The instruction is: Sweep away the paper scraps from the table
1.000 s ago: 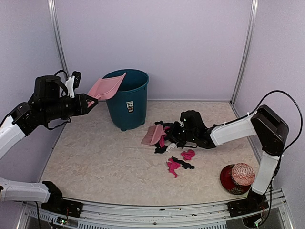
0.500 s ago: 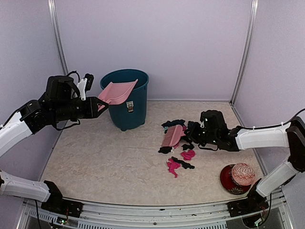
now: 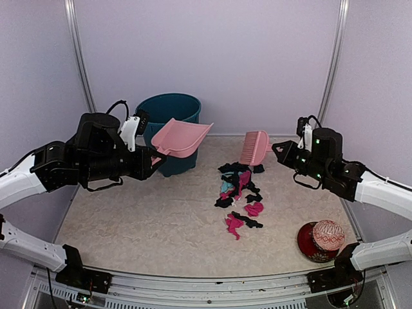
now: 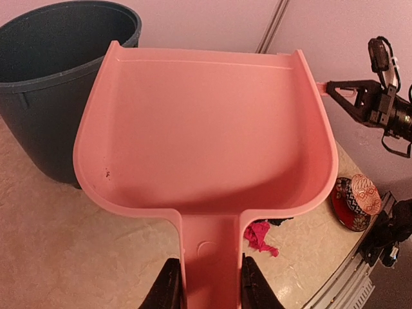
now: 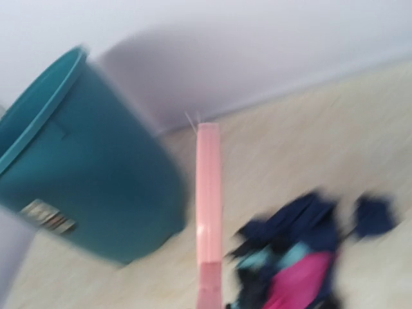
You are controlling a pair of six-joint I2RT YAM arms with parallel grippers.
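Observation:
The paper scraps (image 3: 238, 183) lie in a dark, pink and light blue pile mid-table, with a few more pink and black ones (image 3: 241, 222) nearer the front. They also show blurred in the right wrist view (image 5: 302, 257), and one pink scrap (image 4: 259, 236) shows under the pan. My left gripper (image 3: 153, 161) (image 4: 207, 283) is shut on the handle of the pale pink dustpan (image 3: 183, 138) (image 4: 206, 122), held in the air, empty. My right gripper (image 3: 278, 149) is shut on the pink brush (image 3: 255, 148) (image 5: 209, 212), raised above the pile's far side.
A teal bin (image 3: 168, 109) (image 4: 51, 77) (image 5: 84, 174) stands at the back left, behind the dustpan. A red patterned ball in a red bowl (image 3: 328, 235) (image 4: 360, 193) sits at the front right. The beige table (image 3: 141, 212) is walled at back and sides.
My left arm has swung the dustpan right, off the bin's rim and out over the table. My right arm has lifted the brush up and to the right, off the scrap pile.

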